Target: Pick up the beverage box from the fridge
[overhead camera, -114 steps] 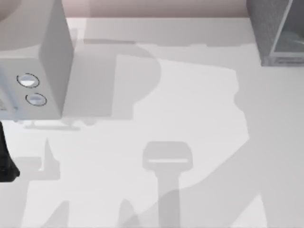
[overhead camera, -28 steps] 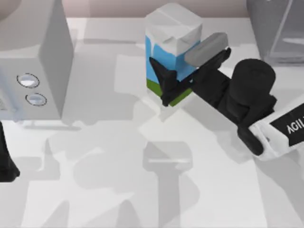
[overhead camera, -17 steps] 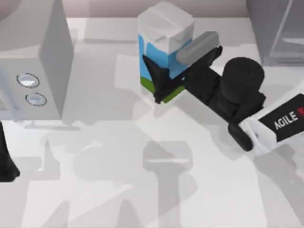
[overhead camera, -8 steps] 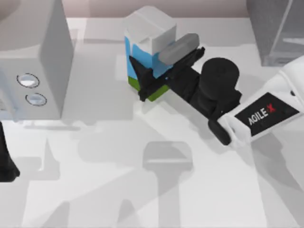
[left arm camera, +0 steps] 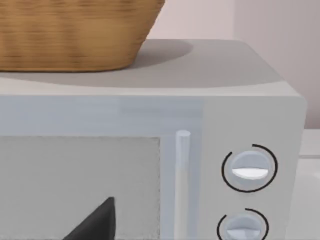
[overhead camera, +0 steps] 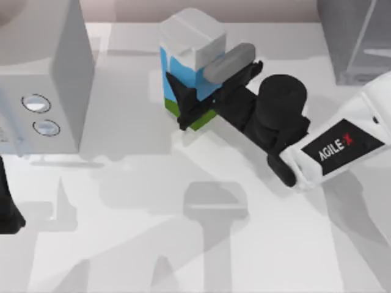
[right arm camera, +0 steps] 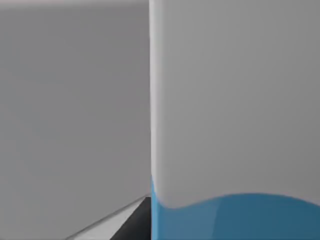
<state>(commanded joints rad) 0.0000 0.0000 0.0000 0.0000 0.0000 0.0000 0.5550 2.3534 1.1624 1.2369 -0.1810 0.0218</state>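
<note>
Microwave-like grey box with two round knobs (overhead camera: 46, 85) stands at the table's left, and the left gripper (overhead camera: 7, 210) is parked below it at the table's left edge; its finger state cannot be told. Right gripper (overhead camera: 208, 91) grips the beverage box (overhead camera: 186, 58) between its fingers, upright above the table (overhead camera: 122, 244) centre, with the fridge (overhead camera: 357, 36) behind the arm, well apart. Judged step: setting the carton down; the next move calls for lowering and releasing it.

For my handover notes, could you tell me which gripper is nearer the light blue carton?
Right. The right gripper clamps the light blue carton; the left gripper sits at the table's left edge.
</note>
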